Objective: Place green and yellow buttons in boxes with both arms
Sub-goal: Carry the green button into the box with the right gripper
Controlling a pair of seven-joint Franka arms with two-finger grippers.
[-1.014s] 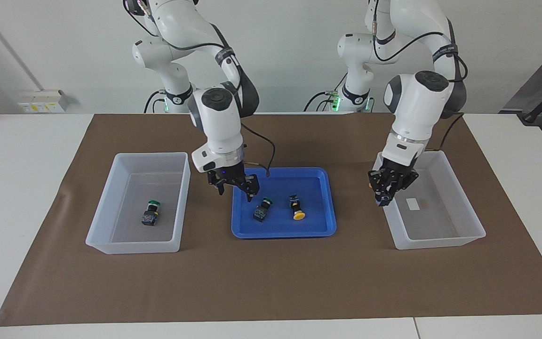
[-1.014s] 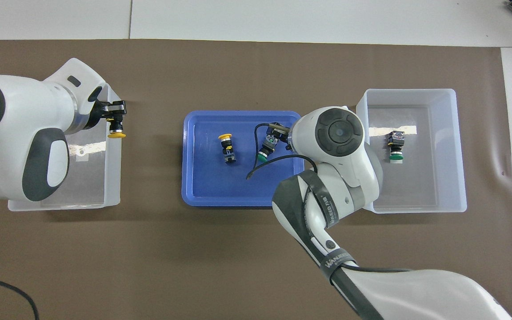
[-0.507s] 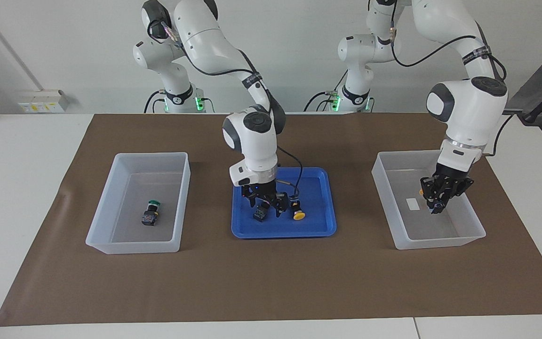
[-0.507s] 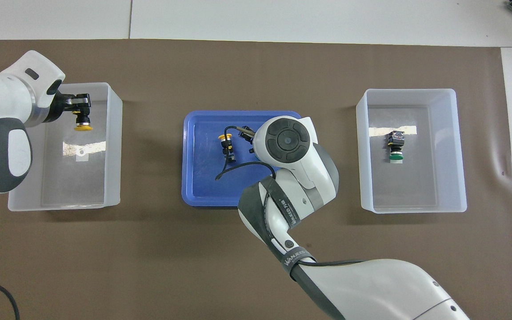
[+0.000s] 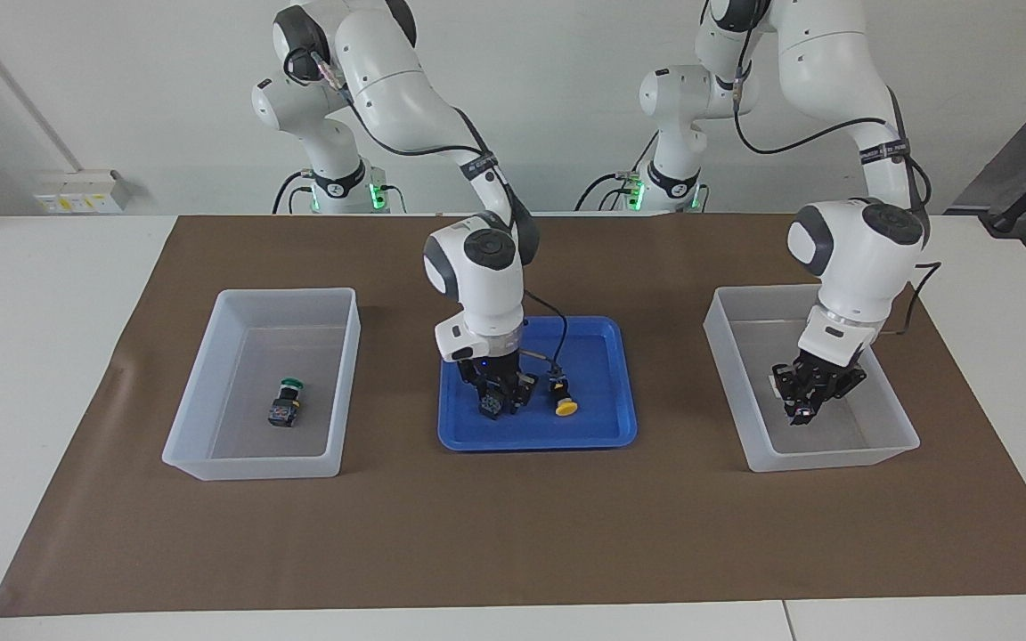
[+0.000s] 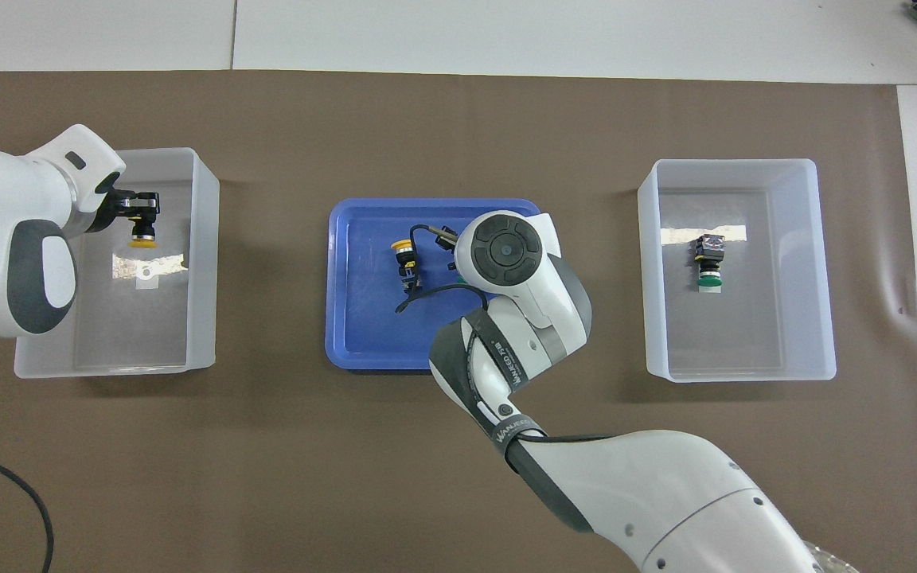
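Both arms dropped since earlier: my right jaws (image 5: 497, 401) sank into blue tray (image 5: 598, 427), closing around green button (image 5: 489, 406); my left jaws (image 5: 809, 392), pinching yellow button (image 6: 141, 237), hung low inside box (image 5: 887, 450).

Blue tray (image 5: 620, 418) mid-table on brown mat (image 5: 513, 534), white table (image 5: 32, 356) beneath

A tray (image 5: 602, 436) sits mid-tabletop (image 5: 495, 534) between two boxes. One box (image 5: 210, 463), toward the right arm's end, holds a button (image 5: 286, 402). In the tray lies another button (image 5: 562, 398). The other box (image 5: 834, 458) sits toward the left arm's end.
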